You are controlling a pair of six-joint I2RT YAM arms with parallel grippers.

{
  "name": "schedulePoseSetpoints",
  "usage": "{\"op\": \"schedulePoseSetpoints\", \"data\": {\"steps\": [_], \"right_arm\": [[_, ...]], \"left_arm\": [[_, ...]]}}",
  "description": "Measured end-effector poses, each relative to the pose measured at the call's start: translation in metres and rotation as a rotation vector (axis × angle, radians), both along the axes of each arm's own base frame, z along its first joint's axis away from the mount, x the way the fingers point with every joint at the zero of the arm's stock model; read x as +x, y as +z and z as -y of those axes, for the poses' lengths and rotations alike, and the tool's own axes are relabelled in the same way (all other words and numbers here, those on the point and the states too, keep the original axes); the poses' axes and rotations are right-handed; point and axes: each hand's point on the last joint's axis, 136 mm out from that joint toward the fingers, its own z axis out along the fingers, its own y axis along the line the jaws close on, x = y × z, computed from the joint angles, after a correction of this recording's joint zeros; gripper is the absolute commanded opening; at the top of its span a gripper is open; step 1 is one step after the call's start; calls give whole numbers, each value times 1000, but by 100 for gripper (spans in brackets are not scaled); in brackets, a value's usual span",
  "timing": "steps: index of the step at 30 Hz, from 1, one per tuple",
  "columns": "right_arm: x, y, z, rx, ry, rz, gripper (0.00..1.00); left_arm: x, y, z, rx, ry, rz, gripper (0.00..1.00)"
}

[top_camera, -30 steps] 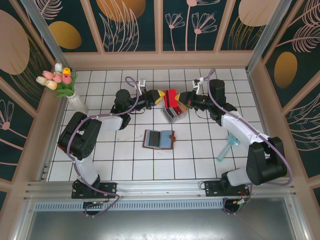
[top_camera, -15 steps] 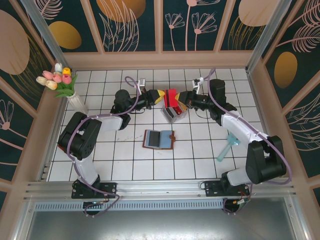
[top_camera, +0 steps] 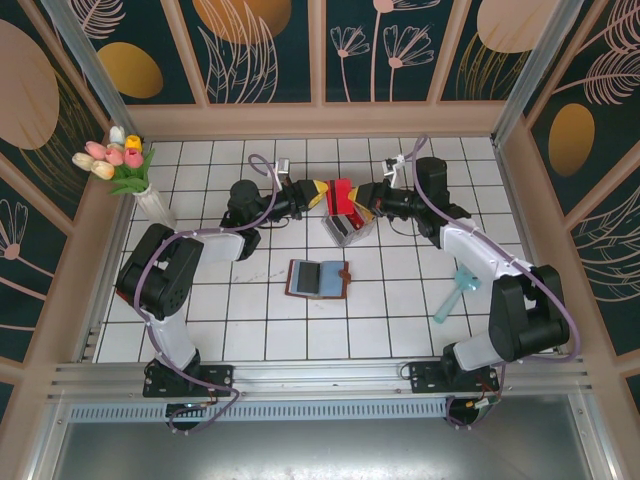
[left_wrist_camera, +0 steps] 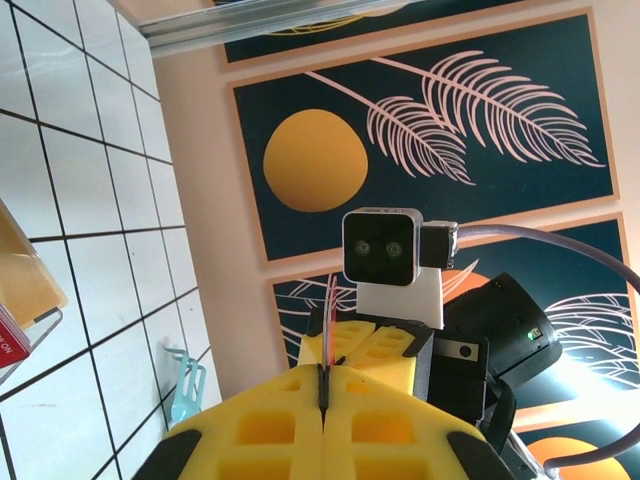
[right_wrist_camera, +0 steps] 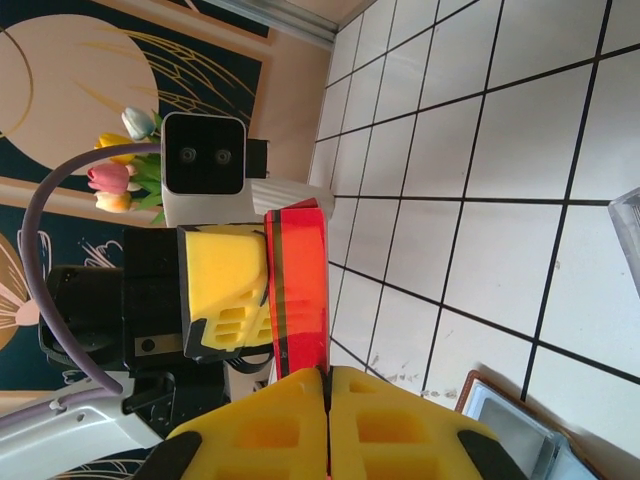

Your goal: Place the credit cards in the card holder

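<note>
1. The red card is held off the table between the two arms, over or just beyond the tray (we can't tell which from overhead). It is well apart from the card holder, which lies open and flat on the tiles nearer the bases.
2. Both pincers are clenched on that one card, the left gripper on one end and the right gripper on the other. We read this as a handover.
3. Risk: if either arm pulls while both clamp, the card bends or tears out of one grip.
4. Risk: if both let go together, it drops among the tray's other cards or onto the tile.
5. Risk: whichever grip remains is a pinch near one end. The card could pivot in the pads and meet the slot skewed.
6. Risk: the holder looks loose, so a shallow push may slide it instead of seating the card.
7. Room: there is open tile around the holder, and the tray is the nearest clutter. The teal tool is off to the right and the vase is far left by the wall.
</note>
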Motion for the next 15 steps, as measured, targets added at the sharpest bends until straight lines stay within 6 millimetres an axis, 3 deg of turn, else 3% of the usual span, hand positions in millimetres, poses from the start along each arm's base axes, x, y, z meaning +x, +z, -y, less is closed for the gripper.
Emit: {"op": "schedulePoseSetpoints", "data": {"steps": [15], "right_arm": [[3, -13, 13, -22, -29, -29, 5]], "left_arm": [[3, -13, -5, 21, 24, -46, 0]]}}
